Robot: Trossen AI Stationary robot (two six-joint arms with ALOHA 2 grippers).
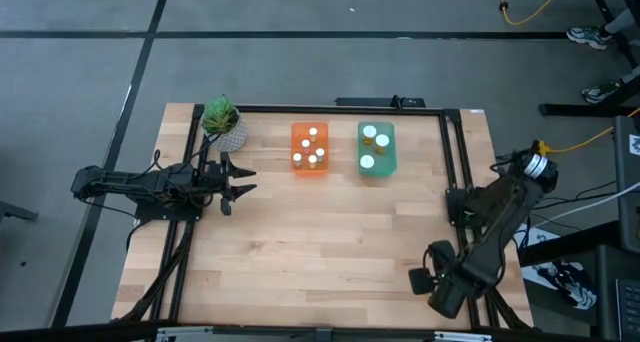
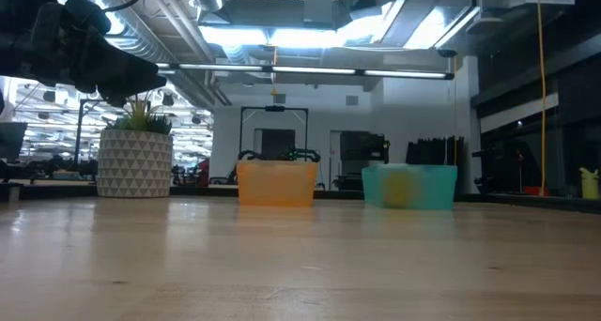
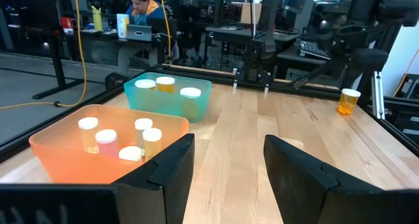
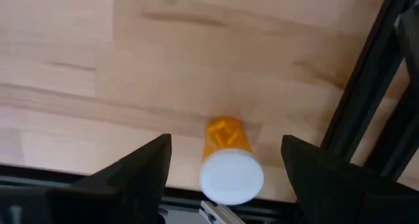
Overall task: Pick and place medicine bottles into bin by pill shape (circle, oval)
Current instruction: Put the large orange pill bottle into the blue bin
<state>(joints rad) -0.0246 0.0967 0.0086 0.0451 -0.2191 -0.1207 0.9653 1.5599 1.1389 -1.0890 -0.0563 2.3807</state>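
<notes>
An orange bin holds several small white-capped bottles. A teal bin holds three bottles. One amber bottle with a white cap stands upright on its base near the table's near right corner; it also shows in the left wrist view. My right gripper is open above it, one finger on either side, touching nothing; in the high view the gripper hides the bottle. My left gripper waits open and empty at the table's left, left of the orange bin.
A potted plant stands at the far left corner, just beyond my left gripper. A black metal frame runs along the table's edges; one rail lies close beside the amber bottle. Bare wood lies in the table's middle.
</notes>
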